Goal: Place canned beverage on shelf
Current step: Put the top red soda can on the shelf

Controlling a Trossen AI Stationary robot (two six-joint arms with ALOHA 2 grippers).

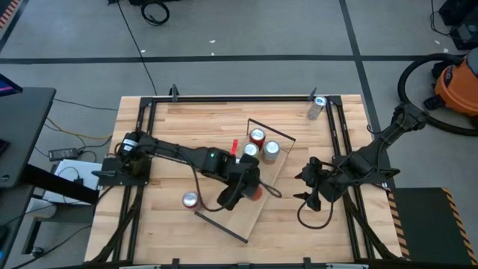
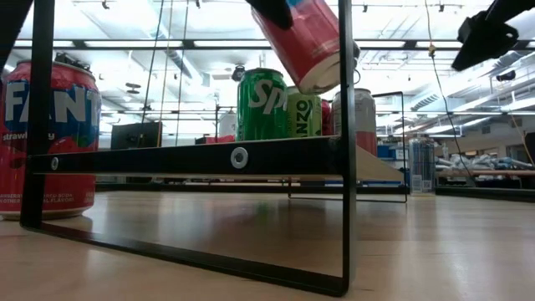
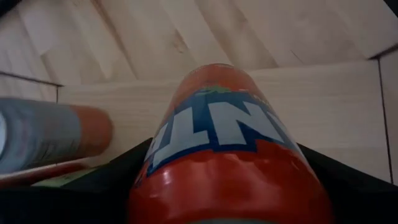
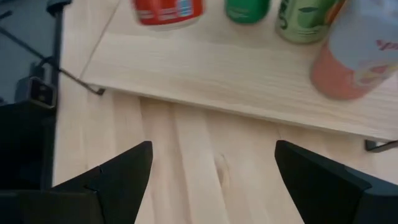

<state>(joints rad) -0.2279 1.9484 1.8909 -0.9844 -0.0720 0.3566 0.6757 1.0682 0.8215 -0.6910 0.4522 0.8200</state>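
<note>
From above, the left gripper (image 1: 250, 187) pinches an orange can (image 1: 256, 193) over the shelf (image 1: 258, 202), just beside four cans (image 1: 258, 146) already standing there, while the right gripper (image 1: 308, 187) waits spread beside the board. From table height the held can (image 2: 305, 42) hangs tilted above the board, so letting go now could topple it into its neighbours. The left wrist view shows the can (image 3: 230, 155) filling the jaws; a skewed descent might catch the board's edge.

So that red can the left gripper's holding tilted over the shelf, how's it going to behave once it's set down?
The red can hangs tilted in the left gripper, so landing on an edge it may wobble or tip. It is round, so on its side it would probably roll along the shelf. Its glossy skin looks slippery.
</note>
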